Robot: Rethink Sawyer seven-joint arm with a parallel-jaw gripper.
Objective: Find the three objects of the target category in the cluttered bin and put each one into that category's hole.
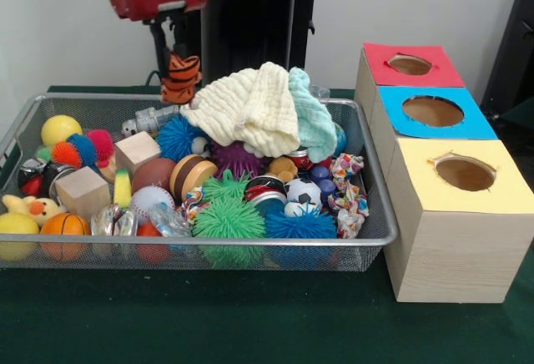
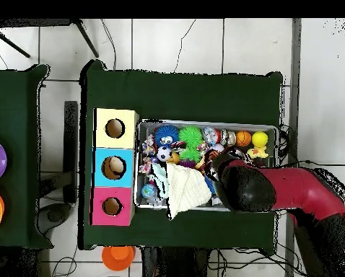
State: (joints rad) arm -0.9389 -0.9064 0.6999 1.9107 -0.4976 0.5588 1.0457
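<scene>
The gripper (image 1: 180,62) is seen above the far edge of the wire mesh bin (image 1: 250,240), its fingers pinched on an orange black-striped stuffed toy (image 1: 181,79). The toy is held clear of the clutter, hanging just over the far rim, left of a cream knitted cloth (image 1: 247,107). Its long axis is judged to run roughly vertical, the gripped end uppermost; which end is the head cannot be told. The lift is judged to serve carriage to the red-surround hole (image 1: 410,64), which is set at the far end of the wooden box (image 1: 455,247), well to the right of the toy. In the overhead view the arm (image 2: 276,189) is laid across the bin and the toy is hidden beneath it. A yellow duckling (image 1: 27,208) is noted at the near left, lying among the balls, not yet taken.
</scene>
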